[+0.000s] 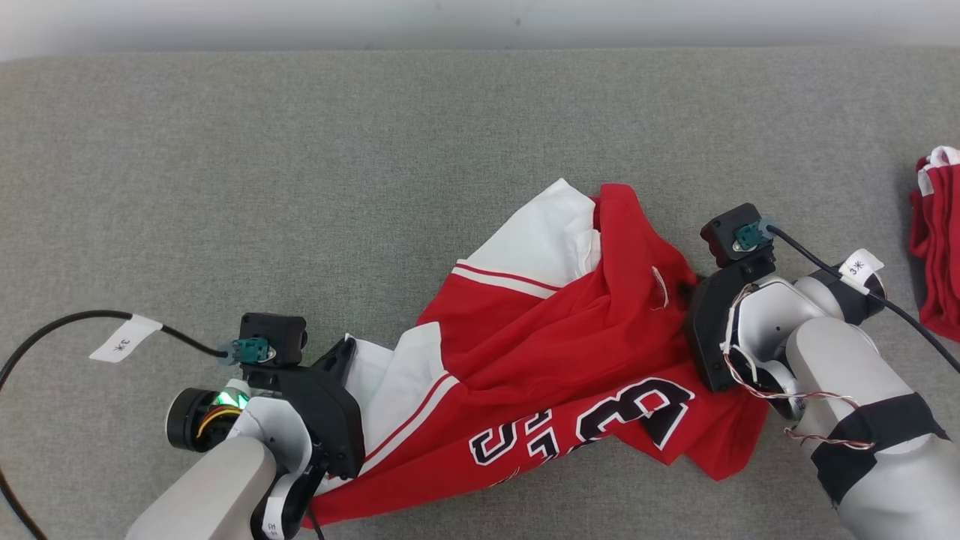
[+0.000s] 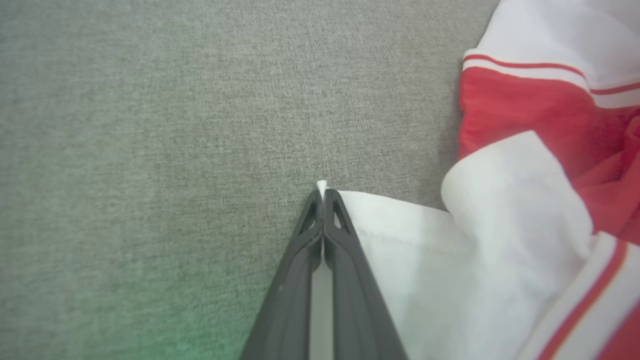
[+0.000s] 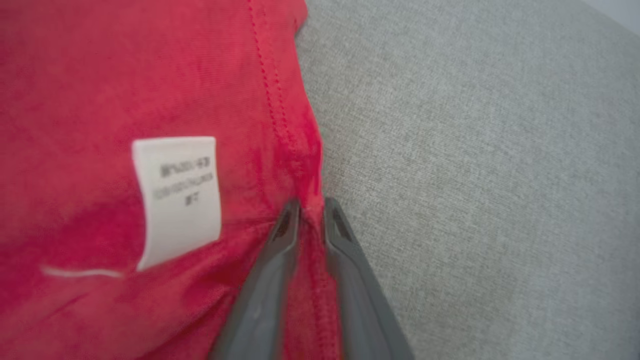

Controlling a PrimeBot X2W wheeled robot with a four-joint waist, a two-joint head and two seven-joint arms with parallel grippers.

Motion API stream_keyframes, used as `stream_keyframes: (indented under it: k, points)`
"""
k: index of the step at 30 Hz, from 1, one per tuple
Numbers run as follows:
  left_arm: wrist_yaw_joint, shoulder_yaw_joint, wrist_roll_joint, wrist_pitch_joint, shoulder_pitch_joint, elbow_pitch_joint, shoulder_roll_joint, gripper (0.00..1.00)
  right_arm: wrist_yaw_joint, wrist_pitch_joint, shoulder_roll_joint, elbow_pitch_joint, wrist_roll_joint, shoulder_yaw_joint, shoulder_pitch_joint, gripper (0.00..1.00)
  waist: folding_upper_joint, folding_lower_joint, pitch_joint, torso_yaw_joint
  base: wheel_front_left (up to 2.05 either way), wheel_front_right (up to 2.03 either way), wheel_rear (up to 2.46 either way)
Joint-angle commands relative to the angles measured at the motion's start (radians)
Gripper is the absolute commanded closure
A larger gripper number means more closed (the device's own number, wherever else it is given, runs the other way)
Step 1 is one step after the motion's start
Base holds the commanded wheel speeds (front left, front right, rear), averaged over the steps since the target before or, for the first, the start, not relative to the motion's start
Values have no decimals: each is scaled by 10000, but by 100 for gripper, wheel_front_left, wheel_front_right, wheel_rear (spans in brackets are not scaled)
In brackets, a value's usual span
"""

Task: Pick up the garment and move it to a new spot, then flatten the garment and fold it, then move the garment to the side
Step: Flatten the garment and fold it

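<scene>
Now shirt [image 1: 570, 360] lies crumpled on grey cloth surface [image 1: 375, 150], between both grippers. Left gripper [image 2: 322, 192]: jaws together, pinching white sleeve edge. Right gripper [image 3: 312, 207]: jaws nearly together, clamped on red hem beside white label [image 3: 177, 197]. Second red cloth [image 1: 937, 240] well apart, at far right

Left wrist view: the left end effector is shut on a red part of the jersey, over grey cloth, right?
Not quite. The left end effector is shut on a white edge of the jersey, not a red part; the left wrist view shows white cloth peeking past its tips. The grey cloth is correct.
</scene>
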Motion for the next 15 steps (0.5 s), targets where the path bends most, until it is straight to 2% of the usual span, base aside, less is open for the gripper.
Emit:
stream_keyframes:
  k: [1, 2, 7, 11, 13, 15]
  points:
    - [-50, -143, -80, 61, 215, 183, -69, 100, -24, 64, -169, 146, 88, 60, 92, 89, 0, -1, -3, -12, 0, 0, 0]
    - [-50, -105, -60, -23, 208, 175, -55, 100, -24, -29, -226, 116, 111, 65, 46, 100, 0, -1, -4, -18, 0, 0, 0]
    - [-43, 250, 106, -994, -13, -6, -24, 100, -24, -920, -218, -100, 3, -388, -180, 100, 0, -1, -7, -49, 0, 0, 0]
    - [81, 810, 269, -2427, -161, -309, -13, 100, -24, -1731, -125, -256, -12, -942, -94, 100, 0, -1, -114, -80, 0, 0, 0]
    - [-33, 1315, 61, -3431, -39, -553, -111, 100, -24, -2195, 49, -556, 455, -1270, 84, 100, 0, -1, -229, -121, 0, 0, 0]
    - [-139, 1638, -62, -3940, 13, -820, -107, 100, -24, -2451, 17, -859, 853, -1465, 194, 100, 0, -1, -302, -155, 0, 0, 0]
